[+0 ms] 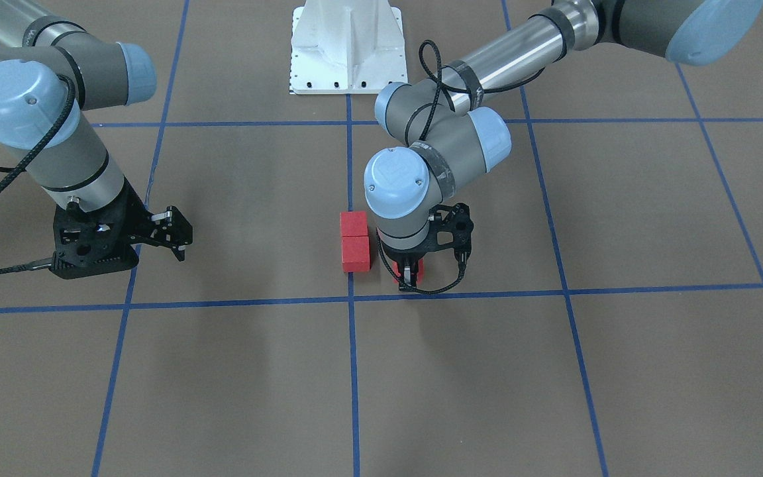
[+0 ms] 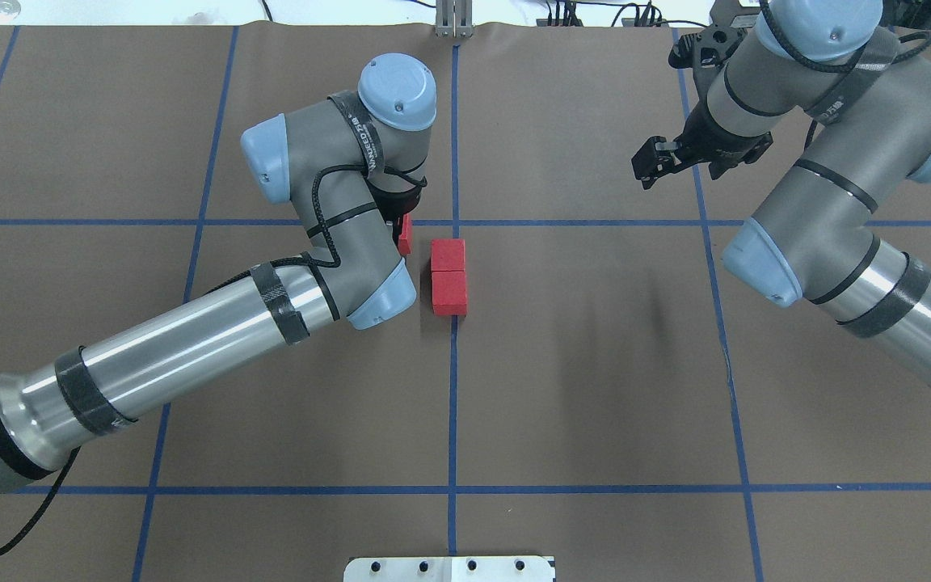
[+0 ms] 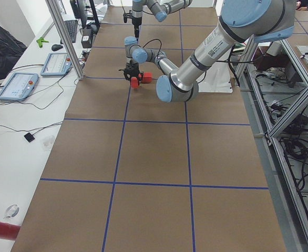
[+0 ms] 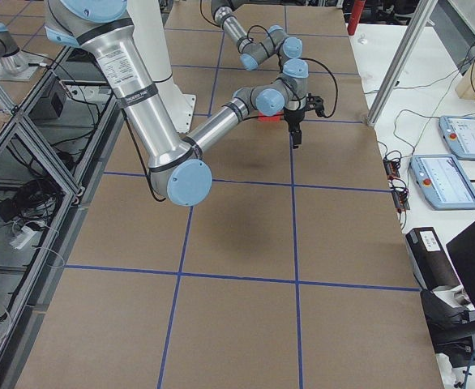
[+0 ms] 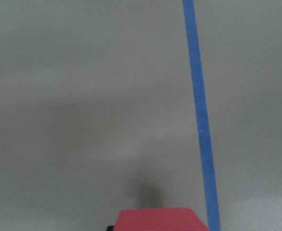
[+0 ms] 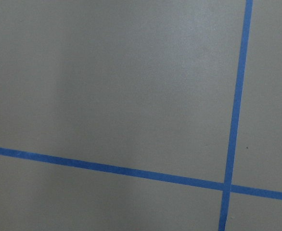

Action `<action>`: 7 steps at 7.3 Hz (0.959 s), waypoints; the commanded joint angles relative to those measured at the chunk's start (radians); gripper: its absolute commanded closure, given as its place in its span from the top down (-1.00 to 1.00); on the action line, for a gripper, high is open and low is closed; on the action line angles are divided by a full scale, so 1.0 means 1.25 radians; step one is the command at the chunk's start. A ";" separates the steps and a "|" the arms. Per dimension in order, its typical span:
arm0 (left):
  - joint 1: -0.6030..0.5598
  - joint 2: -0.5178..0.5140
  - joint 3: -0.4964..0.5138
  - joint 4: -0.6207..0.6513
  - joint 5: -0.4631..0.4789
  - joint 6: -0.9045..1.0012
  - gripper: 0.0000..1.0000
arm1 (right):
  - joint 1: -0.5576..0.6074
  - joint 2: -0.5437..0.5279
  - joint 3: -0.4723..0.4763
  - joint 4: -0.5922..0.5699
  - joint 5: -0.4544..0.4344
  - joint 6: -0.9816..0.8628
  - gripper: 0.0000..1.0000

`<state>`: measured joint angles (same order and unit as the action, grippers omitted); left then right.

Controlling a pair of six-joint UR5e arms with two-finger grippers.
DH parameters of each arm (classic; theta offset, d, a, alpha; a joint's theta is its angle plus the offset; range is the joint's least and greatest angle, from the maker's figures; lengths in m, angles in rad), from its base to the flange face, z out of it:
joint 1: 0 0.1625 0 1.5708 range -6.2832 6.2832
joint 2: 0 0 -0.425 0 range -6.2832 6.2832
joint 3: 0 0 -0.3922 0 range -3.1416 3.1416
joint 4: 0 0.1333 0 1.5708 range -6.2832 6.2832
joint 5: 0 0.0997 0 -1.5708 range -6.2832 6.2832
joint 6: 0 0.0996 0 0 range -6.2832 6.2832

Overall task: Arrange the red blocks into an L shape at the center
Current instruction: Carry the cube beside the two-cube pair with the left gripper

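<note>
Exterior front-facing view: two red blocks [image 1: 356, 241] lie touching end to end on the worktop [image 1: 255, 199], on the middle blue line [image 1: 353, 371]. The left pincer [image 1: 410, 270] is clenched on the third red block [image 1: 421, 269], which sits near the pair's far end from the robot, apart from it and slightly beyond it. Whether that block rests on the surface I cannot tell.

- Letting go here would likely leave a gap and a stepped corner, not a clean L.
- Sliding it in hard could shove the pair off the line or split it.
- A finger might clip the end block.

The right pincer [image 1: 179, 238] hangs well apart, with no block seen in it; I cannot tell whether it is released or clenched.
</note>
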<state>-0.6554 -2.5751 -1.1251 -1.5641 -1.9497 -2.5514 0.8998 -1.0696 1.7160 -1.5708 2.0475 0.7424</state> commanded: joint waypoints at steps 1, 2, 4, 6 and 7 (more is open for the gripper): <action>0.008 -0.007 0.009 0.002 0.000 -0.003 -1.00 | 0.000 -0.001 0.000 0.000 0.000 0.000 0.98; 0.009 -0.008 0.008 0.002 0.001 -0.003 -1.00 | 0.000 -0.001 0.000 0.000 0.000 0.000 0.98; 0.026 -0.007 0.008 0.004 0.000 -0.001 -1.00 | 0.000 -0.002 0.002 0.000 -0.001 0.001 0.98; 0.031 -0.007 0.008 0.006 0.000 -0.001 -1.00 | 0.000 -0.002 0.004 0.000 -0.001 0.003 0.98; 0.033 -0.007 0.008 0.006 0.000 -0.001 -1.00 | 0.000 -0.002 0.005 0.000 -0.001 0.003 0.98</action>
<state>-0.6178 -2.5833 -1.1152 -1.5573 -1.9497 -2.5526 0.9005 -1.0721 1.7204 -1.5708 2.0463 0.7453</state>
